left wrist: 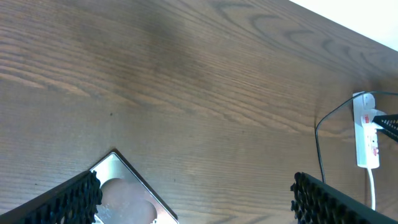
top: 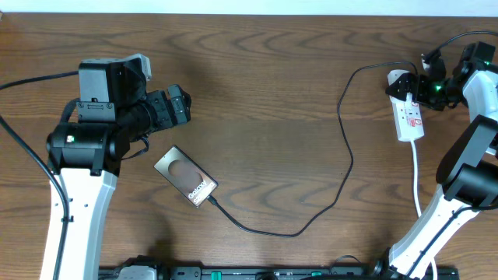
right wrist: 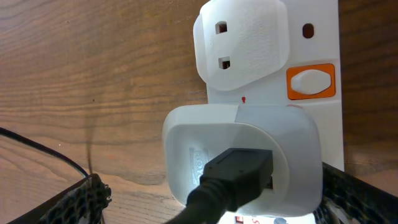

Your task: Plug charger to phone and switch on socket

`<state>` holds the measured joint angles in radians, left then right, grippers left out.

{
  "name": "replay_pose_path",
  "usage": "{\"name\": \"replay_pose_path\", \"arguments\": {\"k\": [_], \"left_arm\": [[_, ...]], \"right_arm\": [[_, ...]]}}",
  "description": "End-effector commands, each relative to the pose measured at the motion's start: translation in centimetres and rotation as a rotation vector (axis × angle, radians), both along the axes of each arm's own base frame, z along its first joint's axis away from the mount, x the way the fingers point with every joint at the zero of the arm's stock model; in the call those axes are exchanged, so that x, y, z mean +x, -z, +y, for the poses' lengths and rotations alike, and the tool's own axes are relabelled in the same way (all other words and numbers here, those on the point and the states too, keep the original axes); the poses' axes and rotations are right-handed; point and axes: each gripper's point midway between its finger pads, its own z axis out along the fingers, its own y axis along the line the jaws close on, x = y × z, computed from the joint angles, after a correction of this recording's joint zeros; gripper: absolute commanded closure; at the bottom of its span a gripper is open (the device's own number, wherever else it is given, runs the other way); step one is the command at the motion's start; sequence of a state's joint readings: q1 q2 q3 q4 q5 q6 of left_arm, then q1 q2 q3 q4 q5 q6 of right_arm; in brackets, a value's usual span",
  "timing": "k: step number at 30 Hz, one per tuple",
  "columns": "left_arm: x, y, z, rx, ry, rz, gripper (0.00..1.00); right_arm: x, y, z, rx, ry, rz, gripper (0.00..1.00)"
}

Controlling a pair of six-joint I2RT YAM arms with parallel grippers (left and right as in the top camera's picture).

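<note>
The phone (top: 185, 176) lies flat on the wood, silver face up; its corner (left wrist: 124, 193) shows between my left fingertips. The charger cable (top: 342, 140) meets the phone's lower right end, loops across the table and runs to the socket (top: 408, 109), a white power strip. Its black plug (right wrist: 239, 174) sits in a white adapter (right wrist: 242, 143) on the strip. An orange-framed white switch (right wrist: 310, 81) lies beside it. My left gripper (top: 180, 105) hovers open above and behind the phone. My right gripper (top: 412, 89) is open over the strip, its fingers (right wrist: 81, 199) on either side of the adapter.
The strip's white lead (top: 416, 179) runs toward the front edge beside my right arm. From the left wrist the strip (left wrist: 365, 130) and cable (left wrist: 320, 143) show far off at the right. Bare brown wood (top: 264, 93) lies between the two arms.
</note>
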<state>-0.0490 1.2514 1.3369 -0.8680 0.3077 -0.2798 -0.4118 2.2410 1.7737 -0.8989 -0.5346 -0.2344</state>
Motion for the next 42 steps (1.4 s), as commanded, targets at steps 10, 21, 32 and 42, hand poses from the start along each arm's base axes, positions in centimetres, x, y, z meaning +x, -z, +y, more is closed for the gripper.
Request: {"name": "replay_pose_path", "arguments": {"k": [10, 21, 32, 42], "left_arm": [[0.2, -0.7, 0.1, 0.021, 0.007, -0.018, 0.03], [0.1, -0.6, 0.1, 0.022, 0.007, -0.012, 0.03], [-0.1, -0.4, 0.1, 0.022, 0.008, -0.003, 0.03], [-0.2, -0.1, 0.1, 0.023, 0.008, 0.009, 0.03]], "right_arm": [[-0.8, 3.2, 1.9, 0.005, 0.04, 0.139, 0.01], [-0.4, 2.6, 1.0, -0.007, 0.083, 0.143, 0.01], [-0.1, 2.1, 0.3, -0.036, 0.12, 0.153, 0.01], [0.1, 1.1, -0.4, -0.059, 0.126, 0.149, 0.01]]}}
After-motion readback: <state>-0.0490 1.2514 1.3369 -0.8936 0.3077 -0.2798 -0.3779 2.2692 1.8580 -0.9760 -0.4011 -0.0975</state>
